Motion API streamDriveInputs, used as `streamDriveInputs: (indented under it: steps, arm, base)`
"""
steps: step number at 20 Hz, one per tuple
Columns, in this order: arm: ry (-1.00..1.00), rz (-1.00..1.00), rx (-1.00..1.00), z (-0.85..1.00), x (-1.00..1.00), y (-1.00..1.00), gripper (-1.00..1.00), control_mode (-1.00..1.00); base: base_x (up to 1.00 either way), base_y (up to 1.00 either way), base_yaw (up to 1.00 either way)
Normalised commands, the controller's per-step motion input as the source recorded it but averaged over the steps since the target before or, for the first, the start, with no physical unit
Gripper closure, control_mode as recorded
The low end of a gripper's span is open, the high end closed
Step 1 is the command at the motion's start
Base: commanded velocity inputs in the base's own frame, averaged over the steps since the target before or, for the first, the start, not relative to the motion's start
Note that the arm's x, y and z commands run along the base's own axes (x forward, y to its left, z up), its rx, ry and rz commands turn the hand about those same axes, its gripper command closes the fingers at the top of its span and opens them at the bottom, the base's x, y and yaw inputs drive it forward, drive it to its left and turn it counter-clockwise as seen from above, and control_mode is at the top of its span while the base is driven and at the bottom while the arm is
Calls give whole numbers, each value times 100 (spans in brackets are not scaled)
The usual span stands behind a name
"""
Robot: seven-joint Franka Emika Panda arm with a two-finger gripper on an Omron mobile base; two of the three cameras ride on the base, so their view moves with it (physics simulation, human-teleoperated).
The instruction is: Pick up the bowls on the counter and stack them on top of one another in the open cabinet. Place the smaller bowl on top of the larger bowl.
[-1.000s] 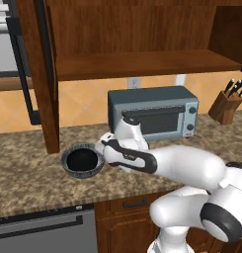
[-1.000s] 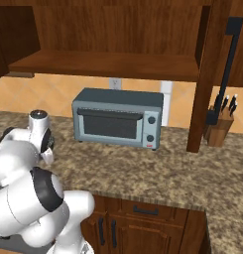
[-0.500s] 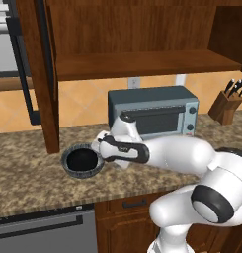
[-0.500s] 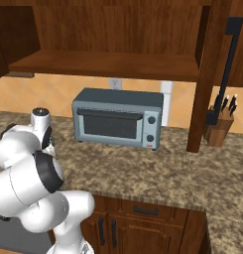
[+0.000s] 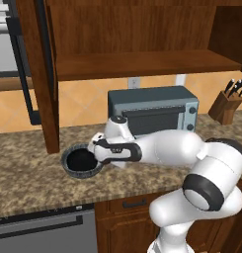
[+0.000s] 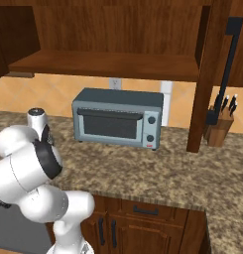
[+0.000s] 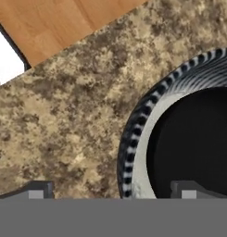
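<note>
Now the gripper point(image 7: 112, 190), jaws apart, straddles the larger bowl point(image 7: 133, 139)'s rim on the counter point(image 7: 73, 115); next, close and lift.

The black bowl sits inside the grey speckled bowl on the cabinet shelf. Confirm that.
Not on the shelf. The black bowl does sit inside the grey speckled bowl, but both rest on the granite counter, as the left base view shows.
</note>
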Motion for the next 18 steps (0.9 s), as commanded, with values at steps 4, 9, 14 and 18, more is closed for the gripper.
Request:
streamDriveInputs:
  steps: [4, 9, 14, 18]
  arm:
    - [0, 0, -7, -19, 15, 13, -100, -100]
    - [0, 0, -5, -16, 17, 14, -100, -100]
    - [0, 0, -6, -26, 9, 9, -100, -100]
    - [0, 1, -4, -26, 0, 0, 100, -100]
  base:
    - [0, 0, 0]
    - [0, 0, 0]
    - [0, 0, 0]
    - [0, 0, 0]
